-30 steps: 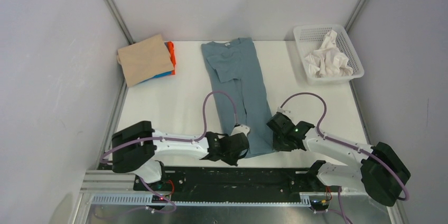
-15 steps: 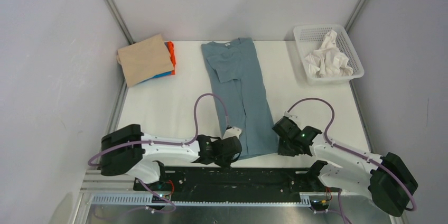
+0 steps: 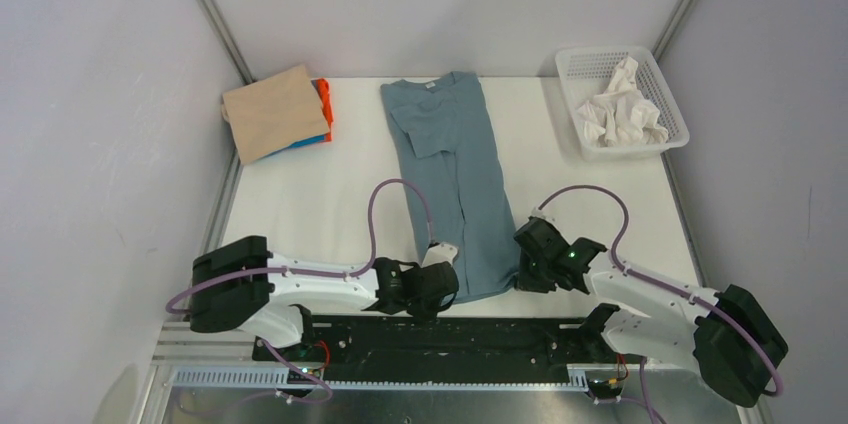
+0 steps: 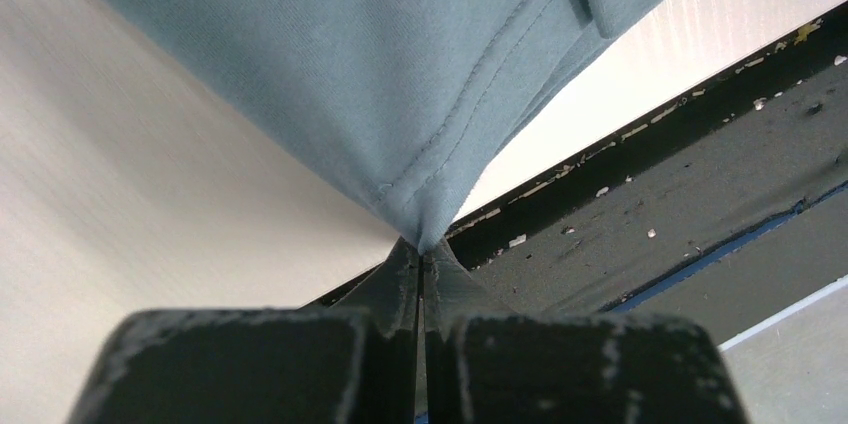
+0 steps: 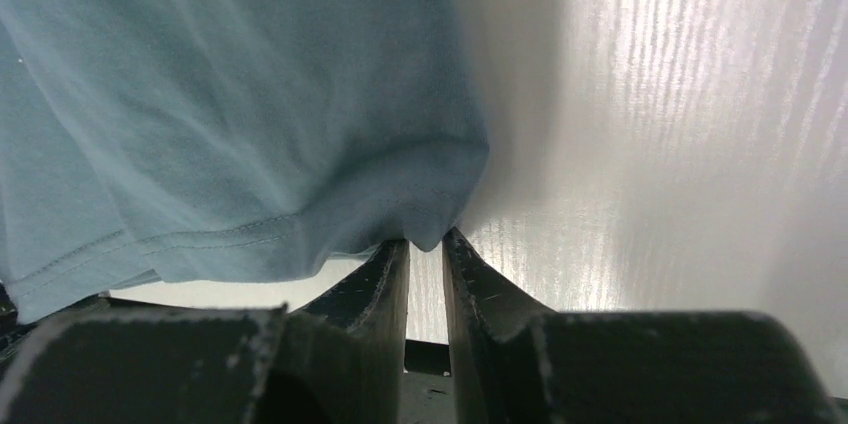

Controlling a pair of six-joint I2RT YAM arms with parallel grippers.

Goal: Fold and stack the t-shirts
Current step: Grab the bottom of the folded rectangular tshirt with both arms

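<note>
A slate blue-grey t-shirt (image 3: pixel 450 164) lies folded lengthwise in a long strip down the middle of the white table, collar at the far end. My left gripper (image 3: pixel 441 282) is shut on its near left hem corner; the left wrist view shows the cloth (image 4: pixel 380 64) pinched at the tips of that gripper (image 4: pixel 421 249). My right gripper (image 3: pixel 524 266) is closing on the near right hem corner. In the right wrist view the cloth (image 5: pixel 230 124) dips between the nearly closed tips of that gripper (image 5: pixel 426 241). A folded stack sits far left: tan t-shirt (image 3: pixel 275 112) over orange (image 3: pixel 323 96) and bright blue (image 3: pixel 310 141).
A white mesh basket (image 3: pixel 580 64) at the far right corner holds crumpled white cloth (image 3: pixel 622 109). The black base rail (image 3: pixel 450 329) runs along the near table edge just behind both grippers. Grey walls close in the left and right sides.
The right gripper has partly closed around the shirt's near right hem corner. Both arms have drawn slightly toward the near table edge, and the left arm's base link has swung left.
</note>
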